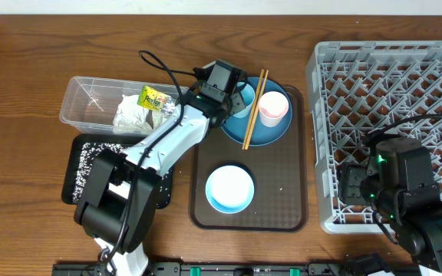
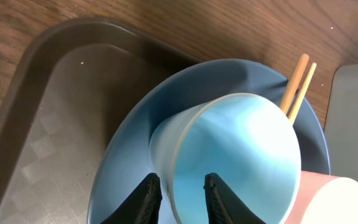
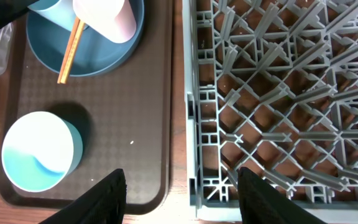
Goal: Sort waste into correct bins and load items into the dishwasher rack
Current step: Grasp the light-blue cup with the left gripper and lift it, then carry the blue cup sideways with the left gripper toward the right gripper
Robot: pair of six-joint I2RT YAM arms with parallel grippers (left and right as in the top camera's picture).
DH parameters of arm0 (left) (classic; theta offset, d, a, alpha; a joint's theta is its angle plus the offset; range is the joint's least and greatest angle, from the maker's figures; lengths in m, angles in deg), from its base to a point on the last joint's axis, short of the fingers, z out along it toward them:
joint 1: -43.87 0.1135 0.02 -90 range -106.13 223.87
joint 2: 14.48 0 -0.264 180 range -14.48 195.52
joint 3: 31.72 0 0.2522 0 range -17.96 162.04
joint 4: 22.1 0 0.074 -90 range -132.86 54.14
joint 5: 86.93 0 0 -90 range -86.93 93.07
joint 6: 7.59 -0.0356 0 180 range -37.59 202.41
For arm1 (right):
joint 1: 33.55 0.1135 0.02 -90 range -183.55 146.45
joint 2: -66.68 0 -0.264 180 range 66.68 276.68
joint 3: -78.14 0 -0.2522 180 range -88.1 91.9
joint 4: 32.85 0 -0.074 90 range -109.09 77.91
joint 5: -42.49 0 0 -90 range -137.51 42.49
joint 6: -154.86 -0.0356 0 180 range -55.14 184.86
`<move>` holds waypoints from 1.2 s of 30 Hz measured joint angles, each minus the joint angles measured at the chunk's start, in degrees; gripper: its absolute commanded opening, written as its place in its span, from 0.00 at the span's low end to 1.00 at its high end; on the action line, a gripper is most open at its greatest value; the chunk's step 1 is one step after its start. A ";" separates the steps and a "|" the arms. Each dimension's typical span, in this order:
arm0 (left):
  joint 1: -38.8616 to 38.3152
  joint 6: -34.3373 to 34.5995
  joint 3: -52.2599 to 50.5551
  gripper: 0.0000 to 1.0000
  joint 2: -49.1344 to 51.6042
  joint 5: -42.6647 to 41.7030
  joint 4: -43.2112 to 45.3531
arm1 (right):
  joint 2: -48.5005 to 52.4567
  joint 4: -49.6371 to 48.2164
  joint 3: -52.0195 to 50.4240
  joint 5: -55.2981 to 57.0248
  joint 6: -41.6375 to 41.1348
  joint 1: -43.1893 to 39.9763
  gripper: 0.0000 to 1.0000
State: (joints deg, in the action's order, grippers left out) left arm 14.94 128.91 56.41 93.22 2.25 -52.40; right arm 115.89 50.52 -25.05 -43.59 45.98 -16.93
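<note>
The left claw (image 2: pixel 180 190) straddles the rim of the blue cup (image 2: pixel 235 143), jaws apart, not yet pinching; it looks light, stiff and slick, best gripped by that wall.

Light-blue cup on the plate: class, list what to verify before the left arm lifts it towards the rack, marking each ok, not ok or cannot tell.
1. Left gripper straddles the wall of the light-blue cup: ok.
2. Grip firm on that wall: cannot tell.
3. Chopsticks free of the cup: cannot tell; they pass behind its rim.
4. Pale-pink cup apart from it: cannot tell; they sit very close.
5. Dishwasher rack has free pegs: ok.
6. Right gripper open and empty: ok.
</note>
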 measured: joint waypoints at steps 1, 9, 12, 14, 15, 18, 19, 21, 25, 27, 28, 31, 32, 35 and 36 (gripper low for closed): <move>-0.04 0.02 0.00 0.24 0.00 0.00 0.00 | 0.00 0.00 0.00 0.00 0.07 0.00 0.57; -0.24 0.02 -0.26 0.22 0.00 -0.02 -1.07 | 0.00 0.11 0.00 0.00 0.26 0.00 0.58; -0.26 0.02 -0.74 0.22 0.00 0.00 -1.20 | 0.00 0.15 0.00 0.00 0.26 0.00 0.57; -0.35 0.02 -0.85 0.21 0.00 0.09 -1.22 | 0.00 0.20 0.00 0.00 0.26 0.00 0.57; -0.35 0.04 -0.85 0.19 0.00 0.15 -1.20 | 0.00 0.20 0.00 0.00 0.26 0.00 0.58; -0.44 0.22 -0.85 0.10 0.00 0.22 -1.20 | 0.00 0.20 0.00 0.00 0.26 0.00 0.57; -0.44 0.20 -0.85 0.06 0.00 0.35 -1.20 | 0.00 0.20 0.00 0.00 0.26 0.00 0.57; -0.44 0.11 -0.92 0.06 0.00 0.42 -1.25 | 0.00 0.20 0.00 0.00 0.26 0.00 0.57; -0.22 0.00 -1.01 0.06 0.00 0.63 -1.05 | 0.00 -0.44 0.00 0.00 0.55 0.00 0.61; 0.52 0.00 -1.01 0.06 -0.02 0.42 -1.14 | 0.00 -1.33 0.00 0.02 1.33 0.00 0.61; 1.16 0.00 -1.03 0.06 -0.20 -0.04 -1.20 | 0.00 -1.88 0.00 0.00 1.60 0.00 0.61; 4.07 -0.02 -1.57 0.06 -2.05 -1.90 -1.38 | 0.00 -3.67 0.00 -0.02 2.23 0.00 0.62; 5.05 -0.07 -1.77 0.06 -3.21 -2.64 -1.51 | 0.00 -4.15 0.00 -0.09 2.40 0.00 0.62; 8.39 -0.44 -1.95 0.06 -8.87 -6.01 -2.14 | 0.00 -5.25 0.00 -1.14 3.02 0.00 0.58; 9.40 -0.44 -1.95 0.06 -11.37 -7.30 -2.73 | 0.00 -5.55 0.00 -1.79 3.15 0.00 0.57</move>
State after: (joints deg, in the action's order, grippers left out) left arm 24.34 128.47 54.46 81.85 -5.05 -55.13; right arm 115.89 44.97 -25.05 -45.38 49.13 -16.93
